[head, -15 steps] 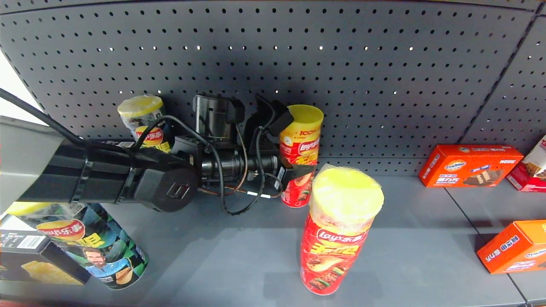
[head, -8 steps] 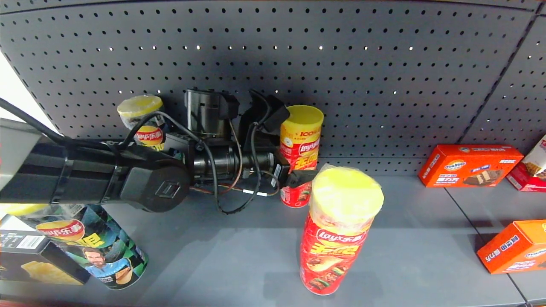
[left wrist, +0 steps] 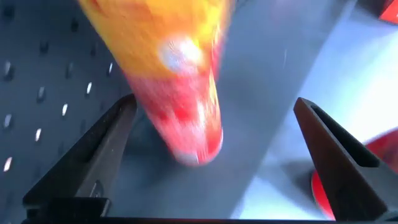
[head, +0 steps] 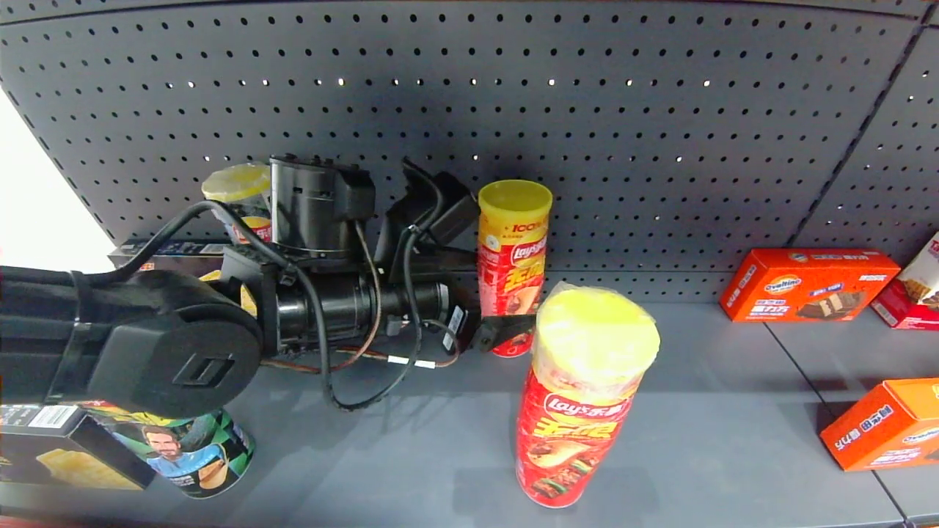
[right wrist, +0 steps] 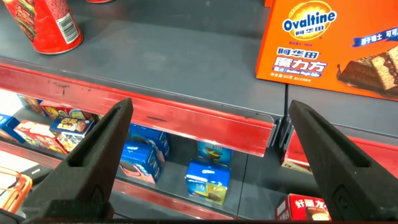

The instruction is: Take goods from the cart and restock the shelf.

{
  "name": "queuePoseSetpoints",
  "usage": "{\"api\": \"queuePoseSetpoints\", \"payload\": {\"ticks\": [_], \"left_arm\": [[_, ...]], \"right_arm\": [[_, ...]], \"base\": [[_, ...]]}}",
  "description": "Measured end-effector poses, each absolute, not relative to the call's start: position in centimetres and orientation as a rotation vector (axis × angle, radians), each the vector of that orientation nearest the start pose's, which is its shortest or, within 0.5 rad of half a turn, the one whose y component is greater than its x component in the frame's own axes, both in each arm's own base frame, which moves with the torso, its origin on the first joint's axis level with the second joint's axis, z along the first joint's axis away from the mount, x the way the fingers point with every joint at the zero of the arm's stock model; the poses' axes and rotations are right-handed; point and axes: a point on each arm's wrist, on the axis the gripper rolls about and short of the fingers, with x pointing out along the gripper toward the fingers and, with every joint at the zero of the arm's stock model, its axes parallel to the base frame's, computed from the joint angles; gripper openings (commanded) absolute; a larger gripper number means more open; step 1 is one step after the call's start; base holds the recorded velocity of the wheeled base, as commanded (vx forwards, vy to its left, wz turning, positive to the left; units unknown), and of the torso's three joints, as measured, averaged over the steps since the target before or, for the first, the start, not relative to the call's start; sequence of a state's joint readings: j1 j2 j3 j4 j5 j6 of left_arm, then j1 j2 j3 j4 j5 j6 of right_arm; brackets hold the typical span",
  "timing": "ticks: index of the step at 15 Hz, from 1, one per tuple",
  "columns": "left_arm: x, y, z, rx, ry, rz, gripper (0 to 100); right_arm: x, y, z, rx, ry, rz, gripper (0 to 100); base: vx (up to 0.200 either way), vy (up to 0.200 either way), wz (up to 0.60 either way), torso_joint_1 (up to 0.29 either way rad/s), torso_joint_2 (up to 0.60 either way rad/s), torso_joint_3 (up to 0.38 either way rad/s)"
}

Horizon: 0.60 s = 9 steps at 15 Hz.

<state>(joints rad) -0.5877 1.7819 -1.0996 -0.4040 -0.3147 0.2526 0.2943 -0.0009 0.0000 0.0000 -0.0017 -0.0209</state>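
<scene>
Holding my left gripper (head: pixel 506 293) spread wide at the back of the shelf (head: pixel 733 411), I have the rear chip can (head: pixel 513 242) standing upright between my two fingers, close against the pegboard wall (head: pixel 660 110). Seen from my left wrist, the can sits much nearer one finger than the other. The far finger is plainly clear of it, and I cannot tell whether the near one touches, so I grip nothing. A second chip can (head: pixel 579 411), red with a film-wrapped yellow lid, stands nearer the shelf's front, just beside my front finger. Behind my wrist, by the wall, is a small yellow-lidded can (head: pixel 236 187). Below my forearm, a green-and-black can (head: pixel 205 455) and a black box (head: pixel 51 447) stand at the shelf's left front. Off to the right lie a red-orange box (head: pixel 807 282) by the wall and an orange box (head: pixel 884 424) nearer the front. My right gripper (right wrist: pixel 208 106) hangs with its fingers apart and holding nothing, before the shelf's red edge strip (right wrist: pixel 205 118), with blue packets (right wrist: pixel 208 180) on the level beneath.
</scene>
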Motion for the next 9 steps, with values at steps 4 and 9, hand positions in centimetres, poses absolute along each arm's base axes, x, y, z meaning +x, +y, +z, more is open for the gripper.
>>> {"api": "queuePoseSetpoints", "payload": {"ticks": [4,9], "left_arm": [[27.07,-18.59,21.05,0.296,0.205,-0.803,100],[27.3,-18.3,21.33,0.311,0.2,-0.696,100]], "right_arm": [[-2.19,-0.67,7.55,-0.021,-0.004,0.293,100],[-2.19,-0.67,7.55,-0.021,-0.004,0.293,100]], "base": [[0.0,0.0,0.0,0.0,0.0,0.0],[0.0,0.0,0.0,0.0,0.0,0.0]]}}
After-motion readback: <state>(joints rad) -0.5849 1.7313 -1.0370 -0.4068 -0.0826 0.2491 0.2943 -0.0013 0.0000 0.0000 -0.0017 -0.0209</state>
